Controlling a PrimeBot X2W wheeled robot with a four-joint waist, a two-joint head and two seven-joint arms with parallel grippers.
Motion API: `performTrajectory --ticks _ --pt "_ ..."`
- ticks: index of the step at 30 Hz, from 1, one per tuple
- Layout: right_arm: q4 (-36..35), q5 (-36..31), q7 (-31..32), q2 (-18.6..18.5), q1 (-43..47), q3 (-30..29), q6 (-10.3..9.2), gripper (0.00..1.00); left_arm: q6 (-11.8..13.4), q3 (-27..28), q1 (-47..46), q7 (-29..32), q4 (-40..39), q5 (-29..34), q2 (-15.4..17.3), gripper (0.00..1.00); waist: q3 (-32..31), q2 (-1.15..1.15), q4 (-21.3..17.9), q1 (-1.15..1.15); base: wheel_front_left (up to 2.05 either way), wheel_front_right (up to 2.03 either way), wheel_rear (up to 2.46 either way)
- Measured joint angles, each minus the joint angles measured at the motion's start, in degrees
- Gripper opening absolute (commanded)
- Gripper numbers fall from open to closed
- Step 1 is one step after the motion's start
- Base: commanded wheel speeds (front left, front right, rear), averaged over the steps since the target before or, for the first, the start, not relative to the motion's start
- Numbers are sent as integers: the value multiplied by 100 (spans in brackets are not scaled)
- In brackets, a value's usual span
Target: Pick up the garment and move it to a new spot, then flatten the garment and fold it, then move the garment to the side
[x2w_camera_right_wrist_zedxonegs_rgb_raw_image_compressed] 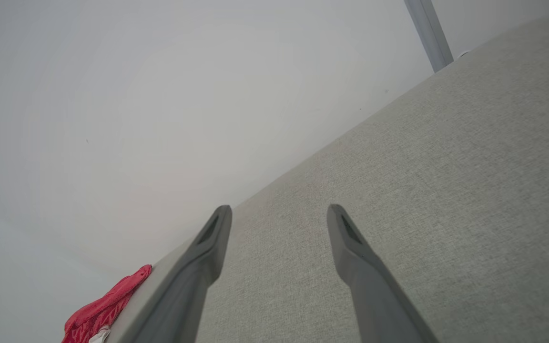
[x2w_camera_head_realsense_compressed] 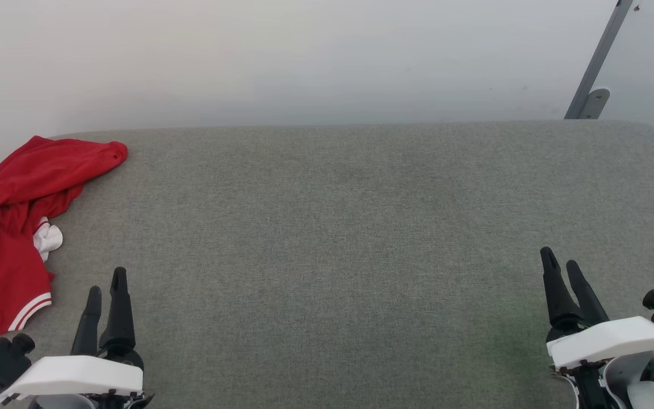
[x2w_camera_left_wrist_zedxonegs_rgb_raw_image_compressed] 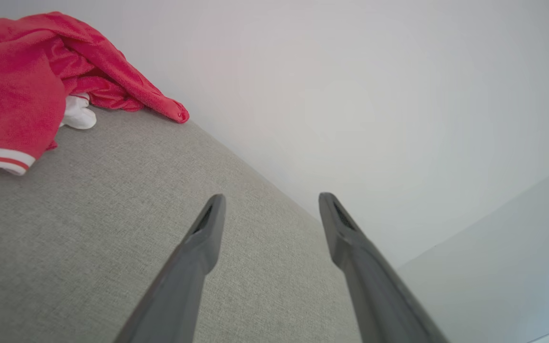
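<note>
The red garment (x2w_camera_head_realsense_compressed: 17,227) lies crumpled at the far left end of the grey fabric surface (x2w_camera_head_realsense_compressed: 332,238), with a white striped band at its near corner and a bit of white inside showing. My left gripper (x2w_camera_head_realsense_compressed: 105,281) hovers open just to its right, near the front edge, holding nothing. In the left wrist view the garment (x2w_camera_left_wrist_zedxonegs_rgb_raw_image_compressed: 22,85) sits up and to the left of the open gripper (x2w_camera_left_wrist_zedxonegs_rgb_raw_image_compressed: 272,200). My right gripper (x2w_camera_head_realsense_compressed: 560,258) stands open at the front right, far from the cloth. The right wrist view catches a red tip of the garment (x2w_camera_right_wrist_zedxonegs_rgb_raw_image_compressed: 105,305) beyond the open gripper (x2w_camera_right_wrist_zedxonegs_rgb_raw_image_compressed: 279,209).
A pale wall (x2w_camera_head_realsense_compressed: 304,57) runs behind the surface. A grey metal bracket (x2w_camera_head_realsense_compressed: 594,79) leans at the back right corner. The grey surface stretches wide between the two arms.
</note>
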Motion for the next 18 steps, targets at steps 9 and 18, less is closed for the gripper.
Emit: performTrajectory --ticks 9,18 --pt "-43 -586 -154 -37 -6 44 1 100 -89 65 75 -153 -134 655 -34 100 -8 0 -8 0 0 0 0" --pt "-97 -1091 -298 -92 -7 112 1 100 -96 47 105 -298 -282 1161 -35 100 -13 0 -13 0 0 0 0"
